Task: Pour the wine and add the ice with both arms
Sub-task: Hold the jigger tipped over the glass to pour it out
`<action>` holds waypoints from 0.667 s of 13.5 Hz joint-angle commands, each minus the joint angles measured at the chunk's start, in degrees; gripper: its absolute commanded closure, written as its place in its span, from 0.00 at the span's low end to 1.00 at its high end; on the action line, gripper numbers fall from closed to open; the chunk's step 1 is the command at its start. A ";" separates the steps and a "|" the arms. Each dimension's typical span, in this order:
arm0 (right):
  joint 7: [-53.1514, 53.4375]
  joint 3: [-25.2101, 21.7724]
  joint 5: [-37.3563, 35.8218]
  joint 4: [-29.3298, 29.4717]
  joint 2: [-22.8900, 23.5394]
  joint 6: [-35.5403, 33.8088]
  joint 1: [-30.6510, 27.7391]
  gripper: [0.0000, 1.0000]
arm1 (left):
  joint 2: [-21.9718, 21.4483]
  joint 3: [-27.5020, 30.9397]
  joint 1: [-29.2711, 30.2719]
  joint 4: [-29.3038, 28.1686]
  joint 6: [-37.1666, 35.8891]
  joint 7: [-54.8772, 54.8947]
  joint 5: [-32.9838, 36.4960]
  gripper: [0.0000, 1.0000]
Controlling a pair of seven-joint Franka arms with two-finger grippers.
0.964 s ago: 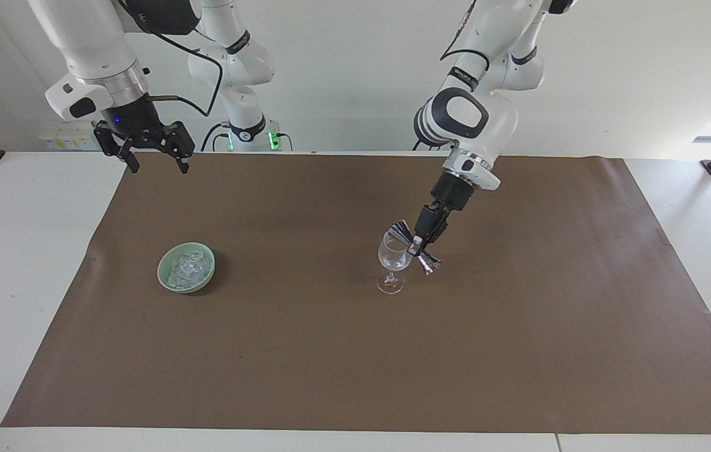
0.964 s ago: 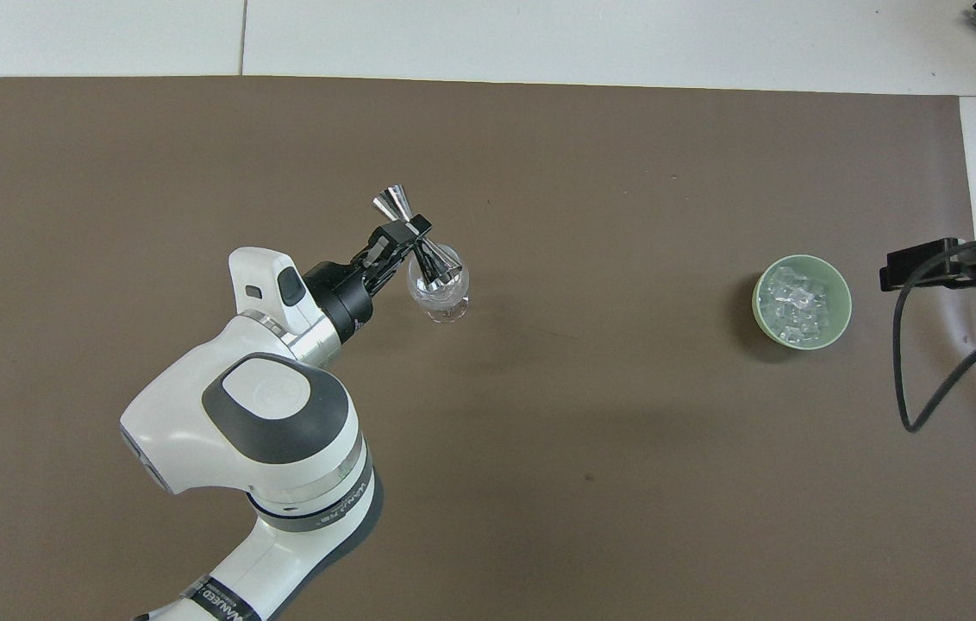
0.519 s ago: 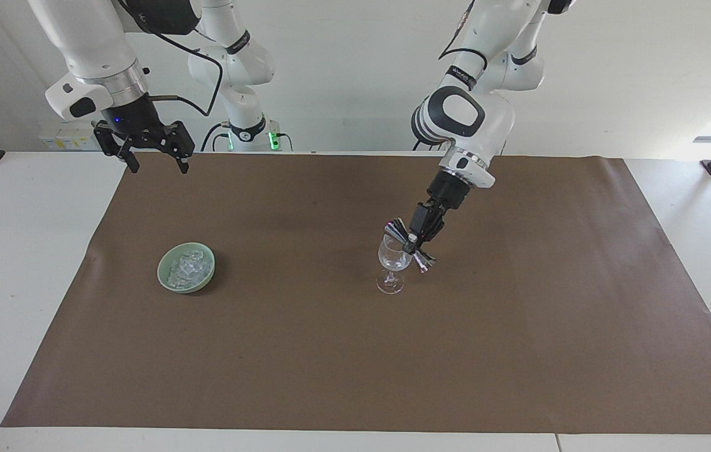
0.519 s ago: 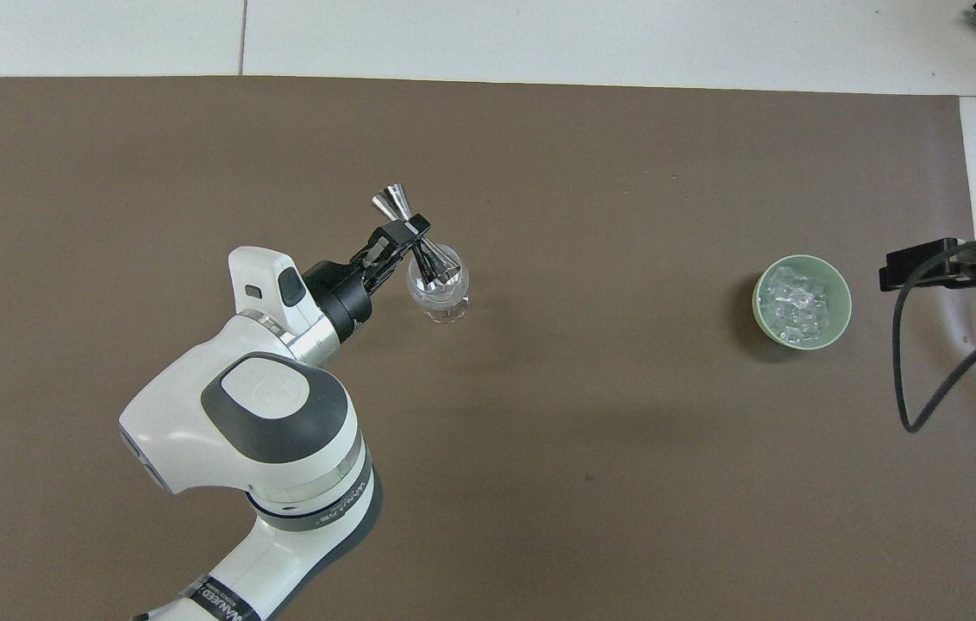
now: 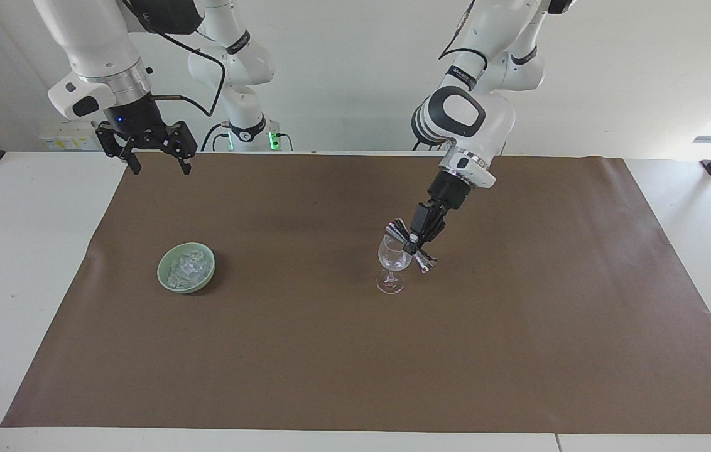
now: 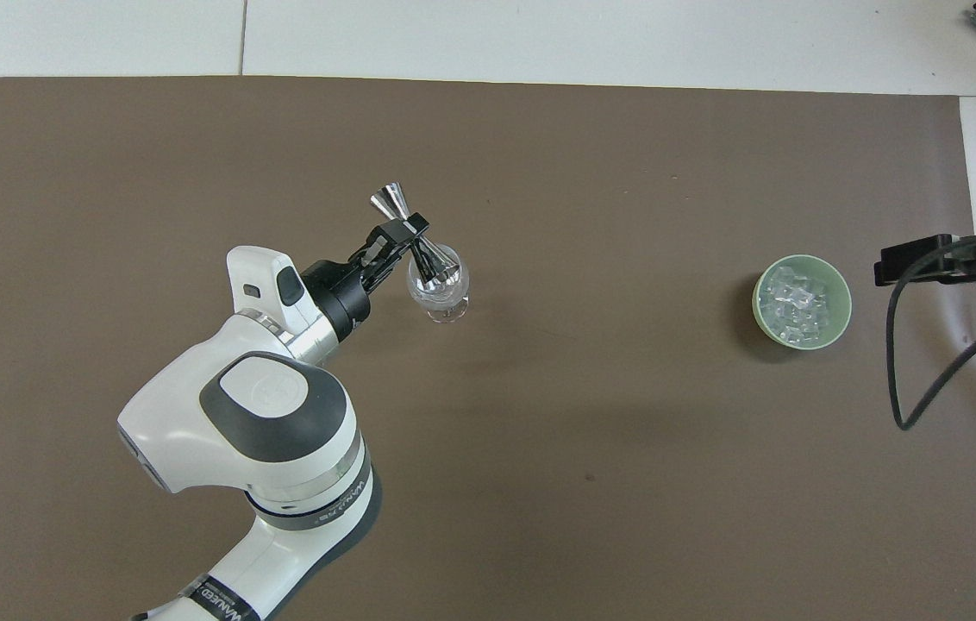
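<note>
- One steel jigger (image 5: 411, 245), hourglass-shaped, clamped at its waist by the left gripper (image 5: 416, 241) and tipped over the one clear stemmed glass (image 5: 392, 263).
- One round pale green bowl (image 5: 164, 271) toward the right arm's end, holding a heap of glassy ice (image 5: 187, 266) chunks.
- Right gripper (image 5: 156, 161) waits with fingers spread over the brown mat (image 5: 355, 351) edge.

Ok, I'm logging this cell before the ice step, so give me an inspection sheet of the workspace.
Surface: brown mat on white table.
Job's things: wine glass upright; ice in green bowl.
Clutter: nothing seen.
Grippers: left gripper holds steel jigger tipped over the glass; right gripper open, waiting above the mat's edge.
Cables: black cable hangs from the right arm.
Surroundings: white wall, black mounts at the table corners.
</note>
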 commanded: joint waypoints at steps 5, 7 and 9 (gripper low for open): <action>-1.32 0.21 1.61 -1.48 -1.21 0.96 -0.55 0.00 | 0.74 0.40 0.72 1.28 1.38 -3.72 -0.35 1.00; -1.15 0.21 1.61 -1.48 -1.13 1.13 -0.55 0.00 | 0.92 0.31 1.87 1.28 0.85 -7.93 -0.61 1.00; -1.41 0.13 1.61 -1.39 -1.13 1.05 -0.63 0.00 | 0.66 0.40 1.78 1.11 0.94 -15.73 -0.70 1.00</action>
